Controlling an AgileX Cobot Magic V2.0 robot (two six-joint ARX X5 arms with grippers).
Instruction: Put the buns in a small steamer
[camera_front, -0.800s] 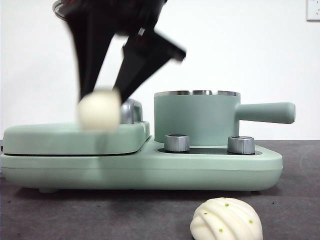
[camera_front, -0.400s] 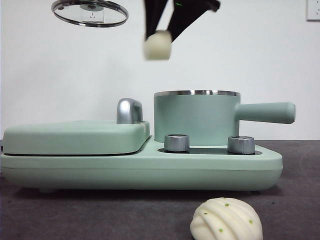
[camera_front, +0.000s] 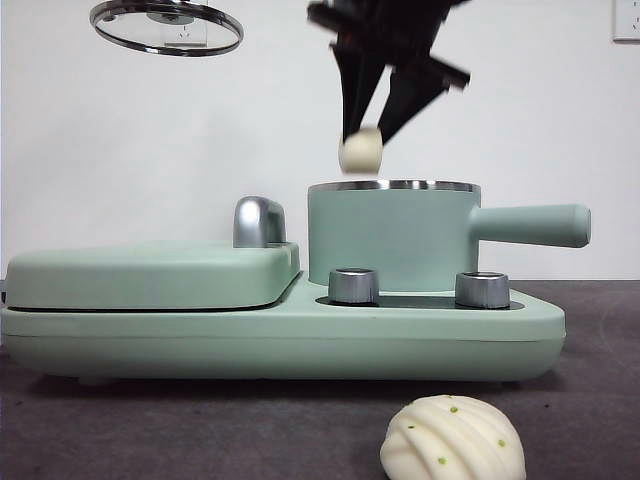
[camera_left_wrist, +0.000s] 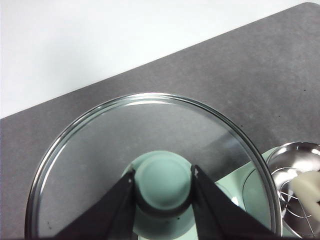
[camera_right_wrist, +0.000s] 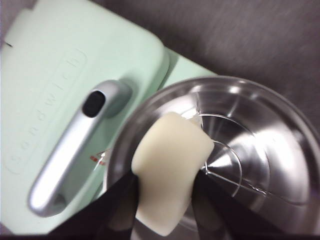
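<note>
Our right gripper (camera_front: 368, 135) pinches the smooth bun (camera_front: 361, 151) just above the small steamer (camera_front: 393, 236), near its rim on the griddle side. Our left gripper (camera_left_wrist: 163, 181) clamps the lid's knob (camera_left_wrist: 164, 183), holding it well clear.

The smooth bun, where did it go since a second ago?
The right gripper carried the smooth bun up from in front of the flat griddle lid, across, then down to just above the steamer rim. The left gripper kept the glass lid raised. The pleated bun stayed put.

Smooth bun (camera_front: 360, 151) above steamer (camera_front: 392, 240); pleated bun (camera_front: 453, 440) before it.
</note>
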